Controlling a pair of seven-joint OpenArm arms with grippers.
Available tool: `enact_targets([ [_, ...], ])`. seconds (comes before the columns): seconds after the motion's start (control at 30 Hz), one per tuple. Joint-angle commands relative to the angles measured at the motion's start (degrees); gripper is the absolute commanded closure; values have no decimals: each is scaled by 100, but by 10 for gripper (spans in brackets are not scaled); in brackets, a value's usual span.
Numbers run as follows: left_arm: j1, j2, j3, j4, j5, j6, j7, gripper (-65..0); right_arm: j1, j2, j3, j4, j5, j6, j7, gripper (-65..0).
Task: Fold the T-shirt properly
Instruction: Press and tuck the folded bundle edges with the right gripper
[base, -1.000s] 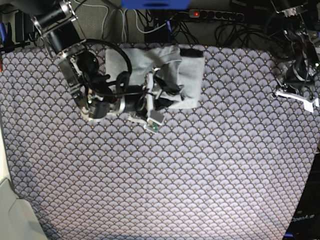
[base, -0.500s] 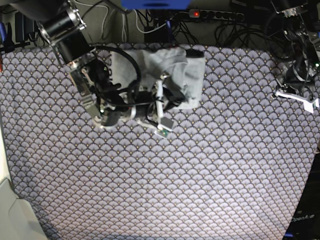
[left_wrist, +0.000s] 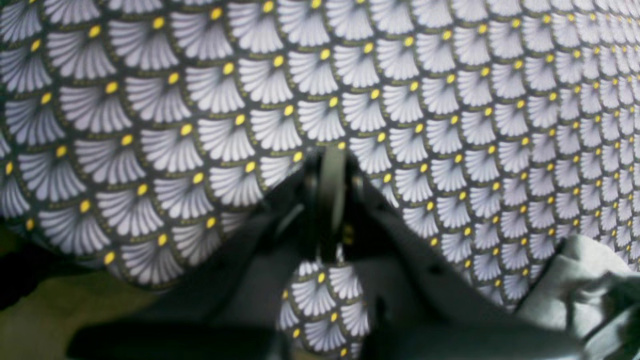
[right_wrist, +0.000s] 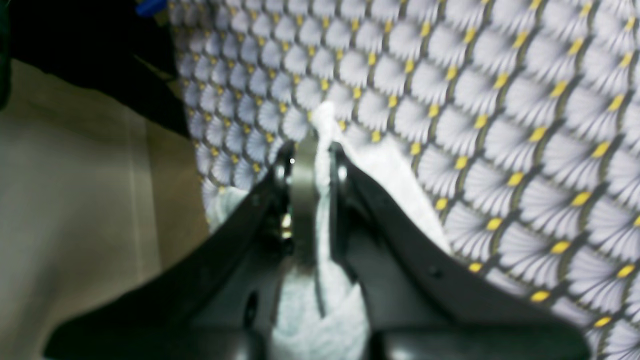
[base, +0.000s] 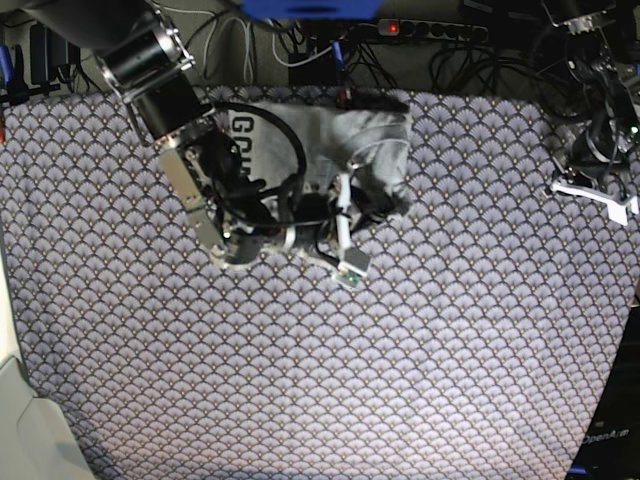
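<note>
The light grey T-shirt (base: 322, 133) lies folded at the back middle of the table, with black lettering (base: 245, 135) showing at its left end. My right gripper (base: 380, 203) reaches in from the left at the shirt's front right edge. In the right wrist view it (right_wrist: 311, 150) is shut on a fold of the pale shirt fabric (right_wrist: 395, 170), which runs up between the fingers. My left gripper (base: 585, 168) sits at the far right edge, away from the shirt. In the left wrist view it (left_wrist: 332, 165) is shut and empty above the patterned cloth.
The purple-grey fan-scale cloth (base: 400, 350) covers the whole table. Cables and a power strip (base: 430, 28) lie behind the back edge. A white tag (base: 592, 197) hangs by the left arm. A crumpled grey shape (left_wrist: 580, 285) shows at the lower right of the left wrist view.
My right arm has swung right and forward and closed on the shirt. The left end of the folded rectangle has been drawn rightward, uncovering the black lettering. The left arm has not moved.
</note>
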Motion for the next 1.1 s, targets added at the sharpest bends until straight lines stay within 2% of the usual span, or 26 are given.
enact_targets([
  [0.0, -30, -100, -42, 105, -37, -22, -78, -3, 148, -113, 15, 26, 150, -1, 143, 0],
  [0.2, -30, -100, -25, 114, -46, -30, -69, -3, 350, -131, -29, -273, 150, -1, 143, -2],
  [0.4, -21, -91, -16, 114, -46, -30, -69, -3, 570, -131, -99, -229, 158, -1, 283, -115],
  [0.6, -12, -91, -33, 122, -46, -30, -69, -3, 534, -131, -116, -264, 158, -1, 301, -202],
  [0.83, -12, -91, -7, 131, -143, -30, -61, -3, 490, -61, -116, 272, 167, -1, 371, -202],
  [1.07, 111, -135, -7, 131, -608, -30, -61, -3, 438, 309, -116, 1609, 167, -1, 195, -202],
])
